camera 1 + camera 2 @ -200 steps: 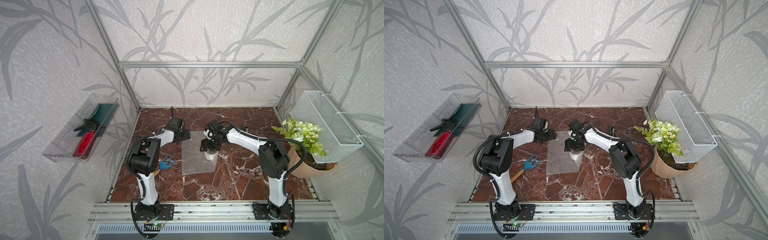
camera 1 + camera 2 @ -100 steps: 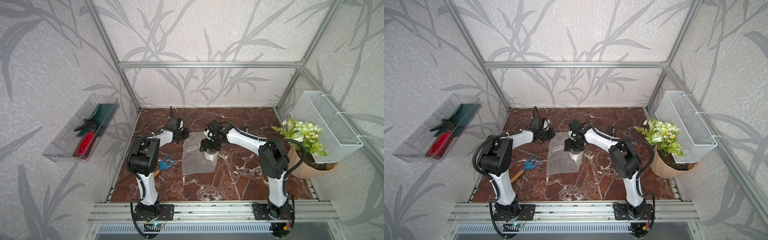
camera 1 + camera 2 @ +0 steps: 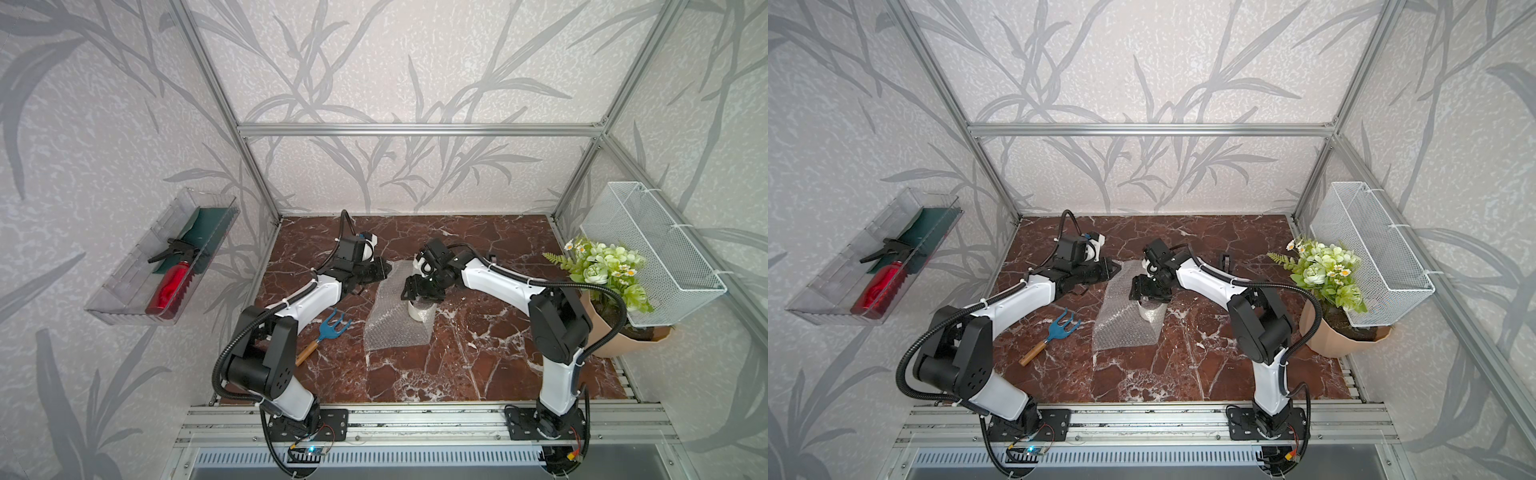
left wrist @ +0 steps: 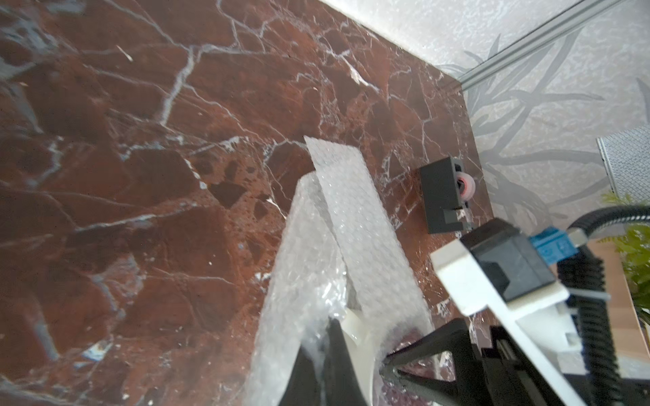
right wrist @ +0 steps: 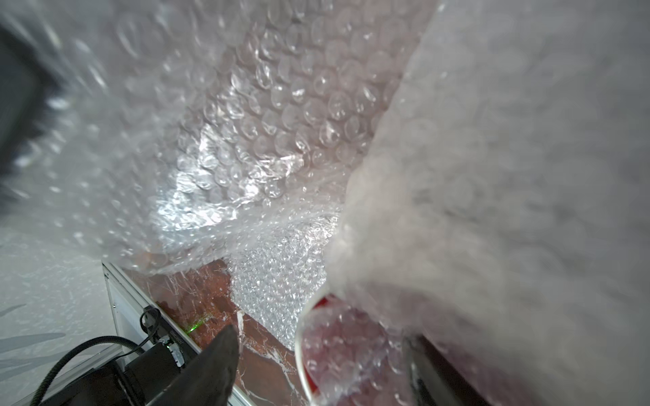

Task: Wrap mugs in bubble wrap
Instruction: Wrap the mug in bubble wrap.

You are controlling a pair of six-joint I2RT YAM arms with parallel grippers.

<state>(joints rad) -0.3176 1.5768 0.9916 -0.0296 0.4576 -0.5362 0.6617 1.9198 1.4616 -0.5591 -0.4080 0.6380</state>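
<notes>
bubble wrap [image 3: 395, 328] edge sits pinched in the closed left tool [image 3: 385, 268]; pull it low over the mug [image 3: 420, 311] (no jerks), right tool [image 3: 422, 293] spread wide, seemingly holding nothing.

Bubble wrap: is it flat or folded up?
Partly lifted: left gripper pinches the bubble wrap at its far edge, raising it beside the mug; the near part lies flat.

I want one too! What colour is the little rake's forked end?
Blue. The rake shows best in a top view.
</notes>
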